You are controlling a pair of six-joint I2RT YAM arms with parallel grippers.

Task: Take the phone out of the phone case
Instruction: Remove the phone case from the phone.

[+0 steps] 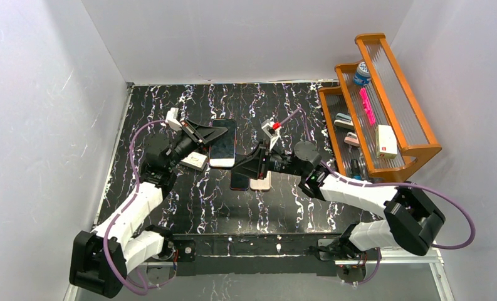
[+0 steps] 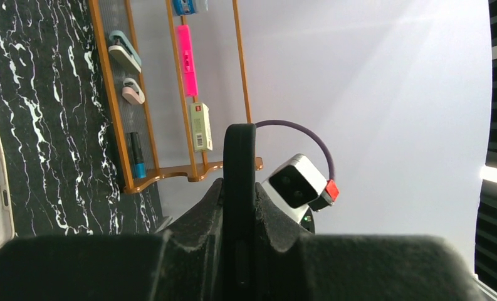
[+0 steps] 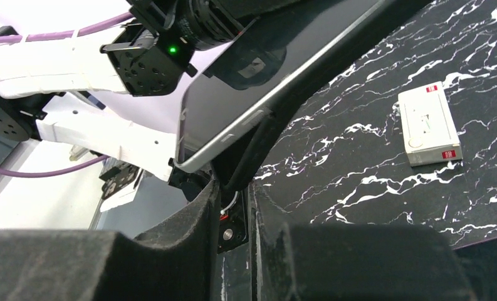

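The left hand [image 2: 240, 188] is clamped tight across one end of the phone [image 3: 258, 81], holding it tilted up off the black marbled desk [image 3: 371, 169], dark screen and silver rim showing. The right hand [image 3: 234, 207] meets it at the lower corner, its fingers pinched together on a black strip of the phone case [image 3: 258, 147] that stands away from the phone's edge there. A small white box [image 3: 430, 125] lies on the desk nearby. Under the right hand lie a black handset [image 1: 239, 180] and a rose-gold one [image 1: 260, 182], side by side. A wooden rack [image 1: 415, 150] stands at the right.
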